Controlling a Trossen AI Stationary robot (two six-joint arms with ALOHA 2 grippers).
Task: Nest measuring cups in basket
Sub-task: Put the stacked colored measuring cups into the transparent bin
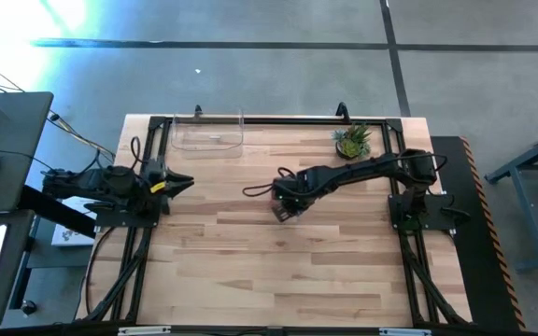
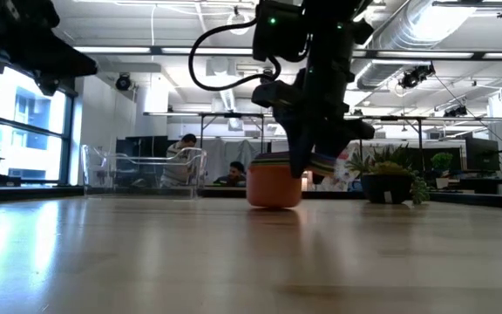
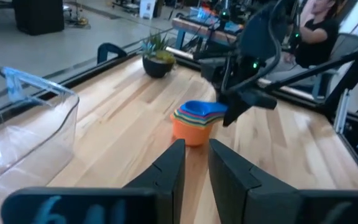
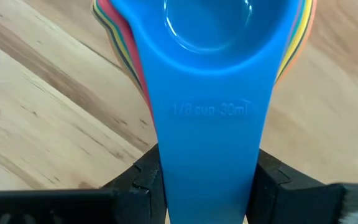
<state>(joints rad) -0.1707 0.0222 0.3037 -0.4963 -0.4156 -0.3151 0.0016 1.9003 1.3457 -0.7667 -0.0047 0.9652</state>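
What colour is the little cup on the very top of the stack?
Blue. The top cup shows best in the right wrist view, its handle between the right hand's fingers.

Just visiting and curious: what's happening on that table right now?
Right gripper jaws shut on blue cup handle, cups stacked mid-table. Left gripper moving at table's left edge, jaws near shut, empty. Basket empty at far edge; path looks clear.

Our right gripper (image 4: 207, 180) reaches low to mid-table, fingers clamped. Our left gripper (image 3: 194, 163) moves nearly closed at the left edge.
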